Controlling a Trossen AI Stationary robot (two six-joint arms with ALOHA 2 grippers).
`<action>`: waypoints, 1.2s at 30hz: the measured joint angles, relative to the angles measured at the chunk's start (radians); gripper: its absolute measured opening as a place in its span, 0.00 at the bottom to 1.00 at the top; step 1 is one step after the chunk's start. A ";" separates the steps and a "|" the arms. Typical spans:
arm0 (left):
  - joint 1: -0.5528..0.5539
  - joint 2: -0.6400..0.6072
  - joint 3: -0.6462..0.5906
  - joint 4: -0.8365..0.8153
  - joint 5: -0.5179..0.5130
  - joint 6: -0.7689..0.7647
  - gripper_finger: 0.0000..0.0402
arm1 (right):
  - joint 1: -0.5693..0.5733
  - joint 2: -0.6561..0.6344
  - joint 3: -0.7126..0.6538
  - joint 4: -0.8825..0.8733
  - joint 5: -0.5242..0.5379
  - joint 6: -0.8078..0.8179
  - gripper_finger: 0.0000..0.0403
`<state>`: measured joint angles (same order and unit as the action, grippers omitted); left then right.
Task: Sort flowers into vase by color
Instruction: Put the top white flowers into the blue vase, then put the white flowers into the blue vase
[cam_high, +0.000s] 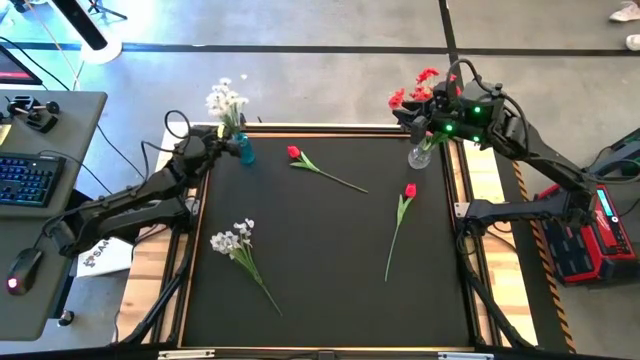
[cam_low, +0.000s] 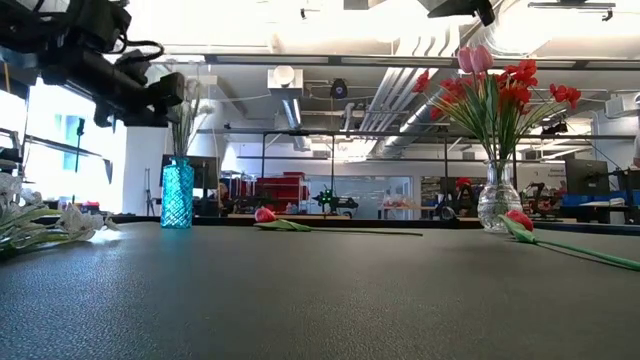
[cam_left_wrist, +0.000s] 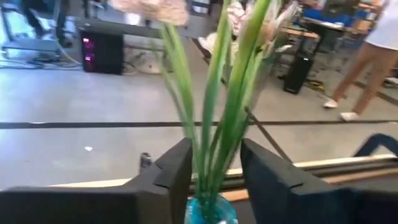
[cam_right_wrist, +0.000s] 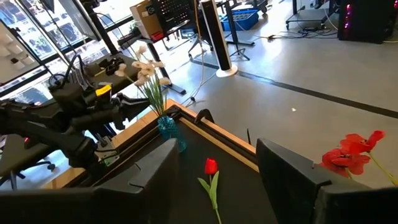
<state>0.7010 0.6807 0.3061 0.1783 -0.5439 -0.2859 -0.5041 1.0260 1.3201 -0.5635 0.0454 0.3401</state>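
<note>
A blue vase (cam_high: 244, 152) at the mat's far left holds white flowers (cam_high: 226, 100). My left gripper (cam_left_wrist: 214, 155) is level at their green stems (cam_left_wrist: 214, 124), just above the vase's mouth (cam_left_wrist: 211, 211), with one finger on either side. A clear vase (cam_high: 421, 156) at the far right holds red flowers (cam_high: 413, 90) and a pink tulip (cam_low: 475, 58). My right gripper (cam_right_wrist: 217, 149) is open and empty above that vase. Two red buds (cam_high: 294, 152) (cam_high: 410, 190) and a white spray (cam_high: 232, 240) lie flat on the mat. My left gripper's fingers (cam_left_wrist: 174, 171) stand close on either side of the white flowers' stems (cam_left_wrist: 217, 168), coming level from the table's left side and lying across them. Whether they touch the stems I cannot tell. The stems stand upright in the blue vase.
A black mat (cam_high: 320, 300) in a wooden frame covers the table. A desk with a keyboard (cam_high: 28, 180) and a mouse (cam_high: 22, 272) stands to the left. A red box (cam_high: 590, 235) stands to the right. A person (cam_left_wrist: 367, 62) walks in the room beyond.
</note>
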 joint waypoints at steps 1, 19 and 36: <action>0.000 0.000 0.000 0.002 0.015 -0.001 0.34 | 0.000 0.000 0.000 0.000 -0.002 0.000 0.51; -0.014 0.001 0.361 -0.637 0.237 -0.156 0.41 | 0.000 0.000 0.000 -0.071 -0.049 0.154 0.51; -0.291 0.130 0.546 -1.011 0.369 -0.638 0.29 | 0.000 -0.006 0.000 -0.079 -0.134 0.178 0.51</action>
<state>0.4101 0.8106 0.8524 -0.8329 -0.1753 -0.9235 -0.5036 1.0202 1.3201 -0.6424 -0.0889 0.5185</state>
